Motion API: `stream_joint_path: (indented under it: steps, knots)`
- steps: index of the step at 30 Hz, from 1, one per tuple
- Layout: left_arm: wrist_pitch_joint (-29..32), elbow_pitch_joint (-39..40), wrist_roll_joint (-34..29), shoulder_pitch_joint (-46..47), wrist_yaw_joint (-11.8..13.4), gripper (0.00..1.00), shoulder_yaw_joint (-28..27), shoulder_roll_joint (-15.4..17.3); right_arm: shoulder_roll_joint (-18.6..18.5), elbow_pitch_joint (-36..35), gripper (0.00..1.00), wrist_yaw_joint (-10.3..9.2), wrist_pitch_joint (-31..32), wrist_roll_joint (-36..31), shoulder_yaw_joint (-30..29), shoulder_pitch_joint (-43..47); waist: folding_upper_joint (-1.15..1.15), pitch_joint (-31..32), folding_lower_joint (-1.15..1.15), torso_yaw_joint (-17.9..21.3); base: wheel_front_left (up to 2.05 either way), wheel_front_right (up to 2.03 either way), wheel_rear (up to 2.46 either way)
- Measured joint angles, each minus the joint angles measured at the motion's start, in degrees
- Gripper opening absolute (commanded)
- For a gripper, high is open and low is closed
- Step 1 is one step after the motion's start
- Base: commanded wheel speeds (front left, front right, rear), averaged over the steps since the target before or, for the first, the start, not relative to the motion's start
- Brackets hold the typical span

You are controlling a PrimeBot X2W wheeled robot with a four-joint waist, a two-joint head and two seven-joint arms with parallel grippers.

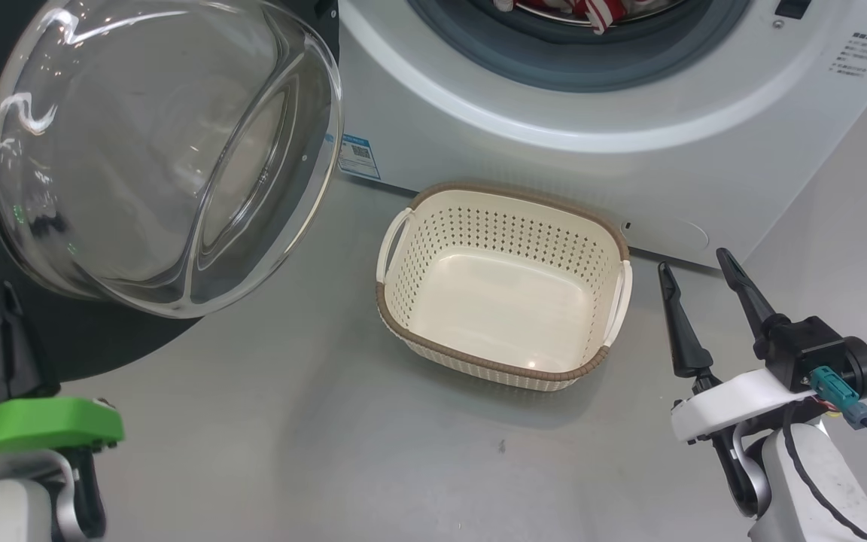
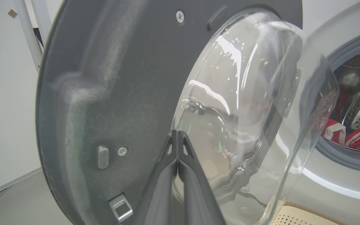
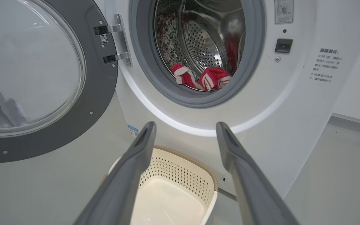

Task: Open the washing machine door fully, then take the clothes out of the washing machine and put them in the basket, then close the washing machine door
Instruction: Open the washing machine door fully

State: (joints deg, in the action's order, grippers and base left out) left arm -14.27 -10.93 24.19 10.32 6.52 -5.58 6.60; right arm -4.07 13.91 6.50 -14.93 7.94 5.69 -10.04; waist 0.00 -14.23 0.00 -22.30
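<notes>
Plainly, the clothes (image 3: 212,78) are the soft part of this job: red garments with white stripes, crumpled low in the steel drum (image 3: 205,47) just behind the grey gasket (image 3: 252,62), at the upper middle of the right wrist view. I judge them light and limp, likely to drape and trail. The best hold looks like the bunched fold nearest the opening, pinched deep enough that the cloth does not slide out.

The washing machine door (image 3: 102,87) is another matter. It is stiff, hinged at the left of the opening and standing wide. Its glass dome (image 1: 162,150) looks smooth and slippery, so the dark frame seems the safer place to push. The washing machine (image 3: 292,103) stands across the top of the head view. The cream basket (image 1: 509,226) sits on the floor (image 1: 290,421) right before it, at the centre of that frame, with nothing in it.

The left gripper (image 2: 177,134) has its two fingers pressed flat together, holding nothing. Its tips point at the door's inner face beside the dome; whether they touch it I cannot tell. The right gripper (image 3: 186,125) is spread wide and empty, to the right of the basket and aimed toward the drum.
</notes>
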Motion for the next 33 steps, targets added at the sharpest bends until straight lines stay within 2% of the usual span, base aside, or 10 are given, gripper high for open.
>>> stream_joint_path:
  steps: [6,24,25,26,27,28,29,30,33]
  knots:
    - [0.0,1.5,-1.4,-4.0,-0.1,0.0,2.2,-0.9,0.4,-0.1,1.0,0.0,0.0,0.1,0.5,0.1,0.0,1.1,0.0,1.1,0.0,0.0,0.0]
    - [0.0,6.2,-4.1,-9.9,-3.9,0.0,11.6,-2.7,0.8,-1.2,1.0,0.0,0.0,1.7,2.0,2.4,0.0,4.1,0.0,6.8,0.0,0.0,0.0]
    - [0.0,6.2,-4.1,-10.2,-4.1,0.13,11.9,-2.7,0.9,-1.5,1.0,0.0,0.0,1.7,2.0,2.4,0.0,4.3,0.0,7.2,0.0,0.0,0.0]
    - [0.0,6.3,-4.1,-10.4,-4.4,0.36,12.3,-2.7,0.9,-1.5,1.0,0.0,0.0,1.8,2.0,2.4,0.0,4.4,0.0,7.6,0.0,0.0,0.0]
    - [0.0,6.4,-4.1,-10.4,-4.6,0.55,12.7,-2.7,0.9,-1.6,1.0,0.0,0.0,2.1,2.1,2.4,0.0,4.6,0.0,8.1,0.0,0.0,0.0]
    - [0.0,6.4,-4.1,-10.4,-4.9,0.8,13.2,-2.7,0.9,-1.7,1.0,0.0,0.0,2.2,2.2,2.5,0.0,4.7,0.0,8.5,0.0,0.0,0.0]
    - [0.0,6.5,-4.2,-10.5,-5.1,0.97,13.5,-2.7,0.9,-1.8,1.0,0.0,0.0,2.2,2.3,2.6,0.0,4.9,0.0,9.0,0.0,0.0,0.0]
    - [0.0,6.5,-4.2,-10.7,-5.3,1.0,13.8,-2.7,0.9,-1.8,1.0,0.0,0.0,2.2,2.4,2.8,0.0,5.0,0.0,9.5,0.0,0.0,0.0]
    - [0.1,6.6,-4.4,-11.0,-5.3,1.0,14.4,-2.7,1.0,-2.0,1.0,-0.01,0.0,2.5,2.7,3.7,0.0,5.5,0.0,11.0,0.0,0.0,0.0]
